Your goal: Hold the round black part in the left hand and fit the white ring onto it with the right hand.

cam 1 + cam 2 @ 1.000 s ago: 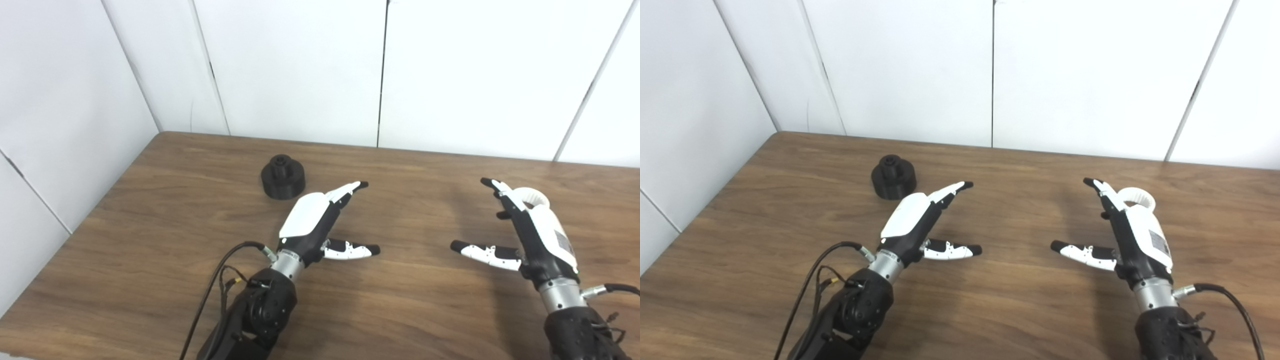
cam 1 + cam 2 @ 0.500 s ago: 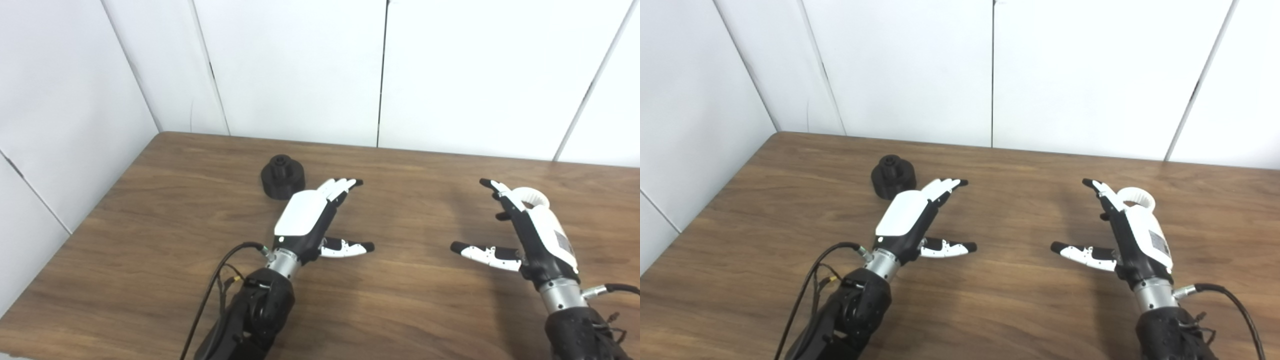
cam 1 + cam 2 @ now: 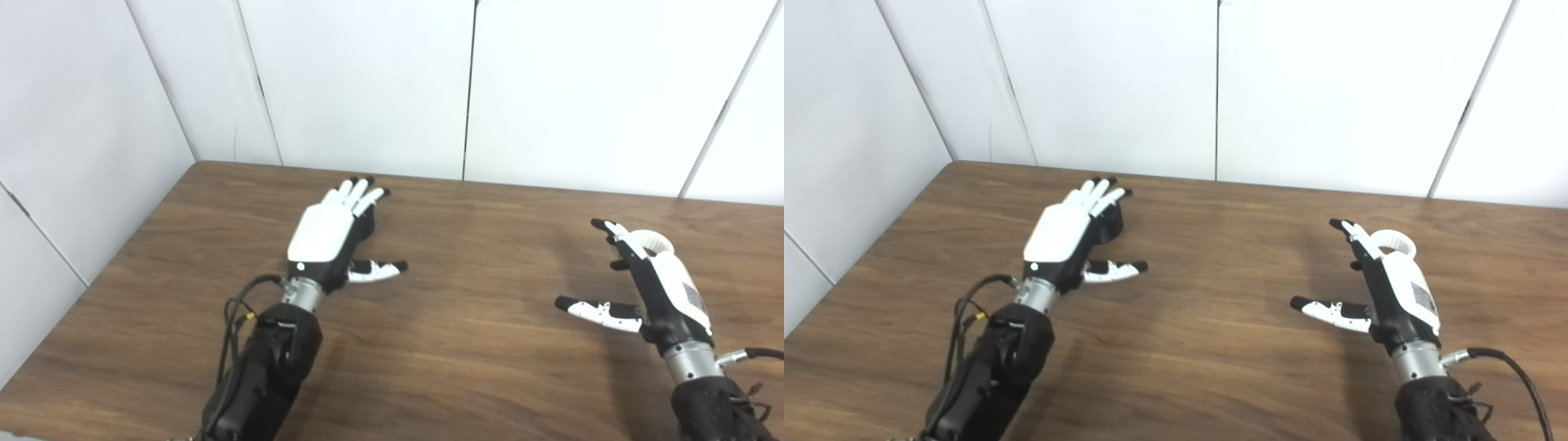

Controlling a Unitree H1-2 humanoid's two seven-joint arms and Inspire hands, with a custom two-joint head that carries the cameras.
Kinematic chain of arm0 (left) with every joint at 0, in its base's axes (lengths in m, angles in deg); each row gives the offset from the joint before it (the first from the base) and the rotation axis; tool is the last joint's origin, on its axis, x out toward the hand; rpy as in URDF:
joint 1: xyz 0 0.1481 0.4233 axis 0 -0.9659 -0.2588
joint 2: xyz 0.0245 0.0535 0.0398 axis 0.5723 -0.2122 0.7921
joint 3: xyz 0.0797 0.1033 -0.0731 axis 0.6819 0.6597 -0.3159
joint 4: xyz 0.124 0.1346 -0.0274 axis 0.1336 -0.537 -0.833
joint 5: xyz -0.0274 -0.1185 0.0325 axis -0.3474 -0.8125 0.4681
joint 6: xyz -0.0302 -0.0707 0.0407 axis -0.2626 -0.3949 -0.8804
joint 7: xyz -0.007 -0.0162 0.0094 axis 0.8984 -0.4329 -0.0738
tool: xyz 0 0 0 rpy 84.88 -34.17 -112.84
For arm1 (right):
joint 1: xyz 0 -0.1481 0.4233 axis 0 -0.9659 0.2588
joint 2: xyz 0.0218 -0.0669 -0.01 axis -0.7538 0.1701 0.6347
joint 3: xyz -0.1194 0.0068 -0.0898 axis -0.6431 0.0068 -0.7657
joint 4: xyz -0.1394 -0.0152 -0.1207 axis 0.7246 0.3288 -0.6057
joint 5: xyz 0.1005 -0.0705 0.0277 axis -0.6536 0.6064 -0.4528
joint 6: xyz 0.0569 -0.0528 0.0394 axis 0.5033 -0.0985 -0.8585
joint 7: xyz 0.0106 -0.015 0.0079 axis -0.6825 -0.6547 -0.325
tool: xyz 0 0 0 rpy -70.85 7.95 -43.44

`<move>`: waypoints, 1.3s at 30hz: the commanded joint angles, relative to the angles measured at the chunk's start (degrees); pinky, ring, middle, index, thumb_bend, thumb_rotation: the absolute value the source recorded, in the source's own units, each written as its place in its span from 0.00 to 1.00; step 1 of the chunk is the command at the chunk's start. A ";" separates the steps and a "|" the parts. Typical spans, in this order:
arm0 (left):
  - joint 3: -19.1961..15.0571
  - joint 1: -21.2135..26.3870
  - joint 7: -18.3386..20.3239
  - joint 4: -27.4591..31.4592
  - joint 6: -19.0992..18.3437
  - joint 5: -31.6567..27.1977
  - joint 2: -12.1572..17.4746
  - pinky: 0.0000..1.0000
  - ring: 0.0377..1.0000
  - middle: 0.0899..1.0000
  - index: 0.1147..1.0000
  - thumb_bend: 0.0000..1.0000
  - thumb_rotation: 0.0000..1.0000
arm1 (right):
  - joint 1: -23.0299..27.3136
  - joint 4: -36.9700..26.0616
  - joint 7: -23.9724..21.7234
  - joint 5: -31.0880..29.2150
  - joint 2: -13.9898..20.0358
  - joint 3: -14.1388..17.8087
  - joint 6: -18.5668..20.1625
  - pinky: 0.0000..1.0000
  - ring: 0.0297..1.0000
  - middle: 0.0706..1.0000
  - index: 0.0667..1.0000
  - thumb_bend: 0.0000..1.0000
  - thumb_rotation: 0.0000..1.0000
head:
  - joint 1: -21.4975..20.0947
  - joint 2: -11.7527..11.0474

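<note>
My left hand [image 3: 334, 236] hovers palm down over the round black part, fingers spread and thumb out to the right, open. Only a dark sliver of the part [image 3: 1113, 223] shows under the fingers; the remainder is hidden. The white ring [image 3: 655, 240] lies on the table at the right, partly behind my right hand [image 3: 643, 282]. That hand stands on edge, open, thumb pointing left, fingers just left of the ring and holding nothing.
The wooden table [image 3: 478, 343] runs to white wall panels at the back and left. A black cable [image 3: 236, 312] loops off the left forearm, another [image 3: 1513, 367] off the right wrist.
My left hand has moved back and left from the table's middle to over the black part, covering it, and turned palm down. The right hand and ring have stayed put.
</note>
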 commanded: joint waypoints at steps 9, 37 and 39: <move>-3.36 4.59 -2.45 -0.46 -3.31 0.68 2.94 1.00 1.00 1.00 0.87 0.82 0.40 | 2.53 -1.23 0.25 0.00 0.81 0.54 -1.54 0.73 0.89 0.93 0.90 0.80 0.37 | 0.18 0.04; -0.82 12.60 5.58 -11.93 -7.55 -2.00 10.57 1.00 1.00 1.00 0.93 1.00 0.78 | 2.30 -1.51 0.42 -0.02 1.36 0.68 -1.96 0.75 0.90 0.94 0.91 0.79 0.38 | -0.22 0.51; -0.31 13.23 5.76 -12.93 -7.04 -2.29 10.77 1.00 1.00 1.00 0.89 1.00 0.77 | 2.27 -1.62 0.47 0.02 1.34 0.72 -1.87 0.75 0.91 0.94 0.91 0.78 0.38 | -0.30 0.60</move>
